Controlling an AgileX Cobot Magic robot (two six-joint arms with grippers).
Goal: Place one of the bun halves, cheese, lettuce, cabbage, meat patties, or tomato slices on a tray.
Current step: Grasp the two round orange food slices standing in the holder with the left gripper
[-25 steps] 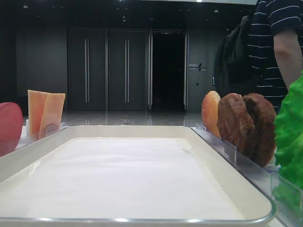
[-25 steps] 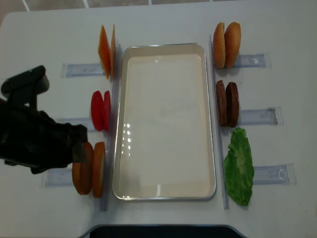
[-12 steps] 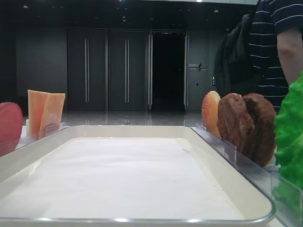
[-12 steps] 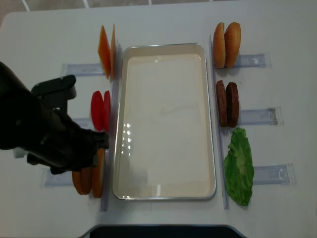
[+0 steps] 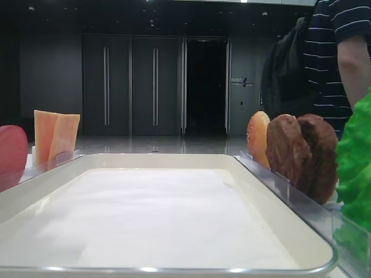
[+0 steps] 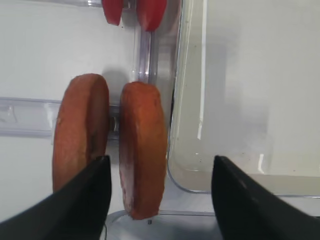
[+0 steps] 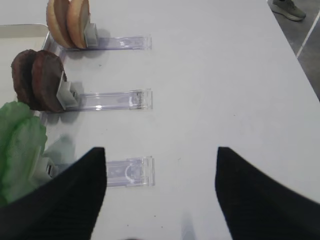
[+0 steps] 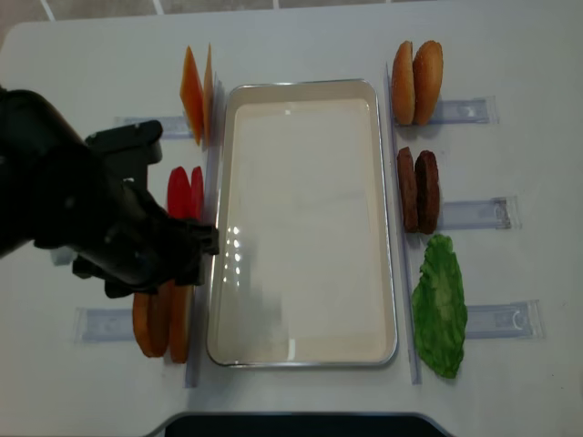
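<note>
I am hanging my left gripper [image 6: 157, 172] over the near-left pair of bun halves [image 6: 142, 150], jaws spread wide and pinching nothing — one dark finger [image 6: 82, 192] is showing at the outer bun's side, the other [image 6: 250, 195] out over the tray's corner, so the inner bun is sitting between them. They are standing on edge in a clear plastic holder [image 6: 30, 117], which I judge is why I am coming from above: an upright disc offers two flat faces to pinch. The tomato slices [image 6: 150, 10] are standing just beyond, in their own holder. The tray [image 8: 305, 346] is lying just beside the buns, its paper lining bare, so nothing is placed yet and the carry will be short.

My right gripper [image 7: 160, 200] is waiting apart on its own side — fingers spread, nothing between them — near the lettuce [image 7: 17, 145], the meat patties [image 7: 37, 80] and the second pair of buns [image 7: 67, 22]. The cheese [image 8: 196, 91] is standing at the far left corner.
</note>
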